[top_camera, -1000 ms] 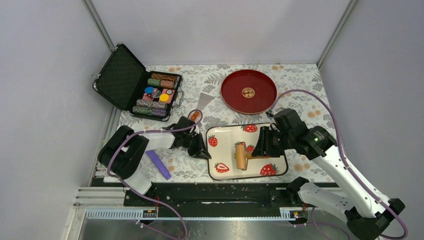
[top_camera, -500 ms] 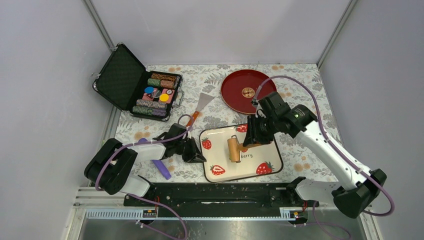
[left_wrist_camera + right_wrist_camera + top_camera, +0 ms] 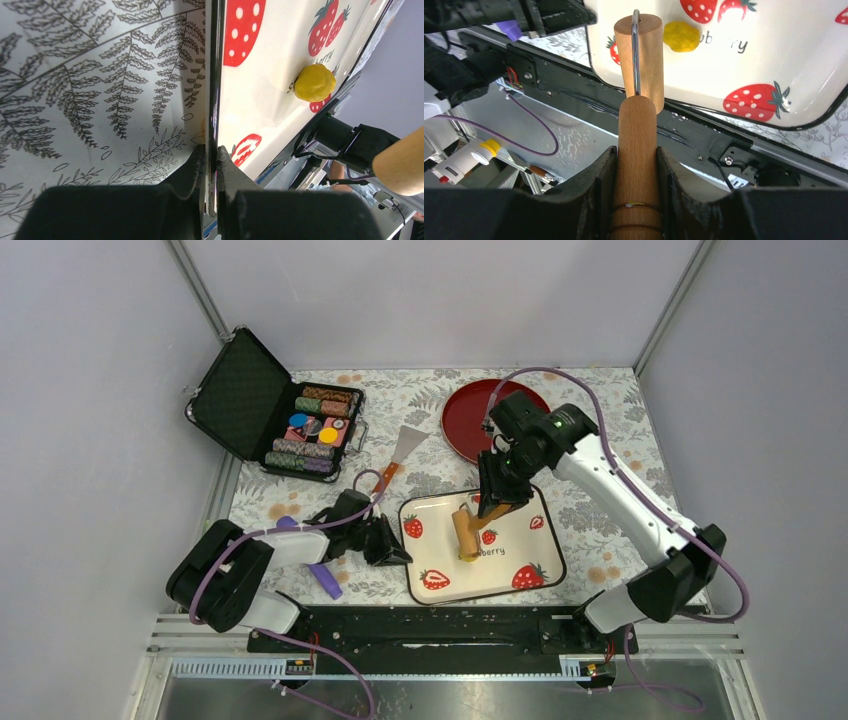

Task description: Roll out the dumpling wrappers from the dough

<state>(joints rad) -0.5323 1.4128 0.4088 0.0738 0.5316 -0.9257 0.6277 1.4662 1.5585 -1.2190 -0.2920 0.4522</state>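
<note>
left end effector (image 3: 211,150): pinched narrow on tray (image 3: 214,75) rim, likely anchoring it to the tabletop (image 3: 100,75) | right end effector (image 3: 637,155): clamped round rolling pin (image 3: 639,55) handle, roller ahead | dough (image 3: 681,36): rounded lump on tray, at roller's near end, partly hidden beneath it | nothing rolled flat yet

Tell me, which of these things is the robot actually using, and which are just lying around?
In use: dough, rolling pin in the right gripper, strawberry tray pinched at its rim by the left gripper.
Lying about: poker chip case, red plate, spatula, purple stick.
</note>
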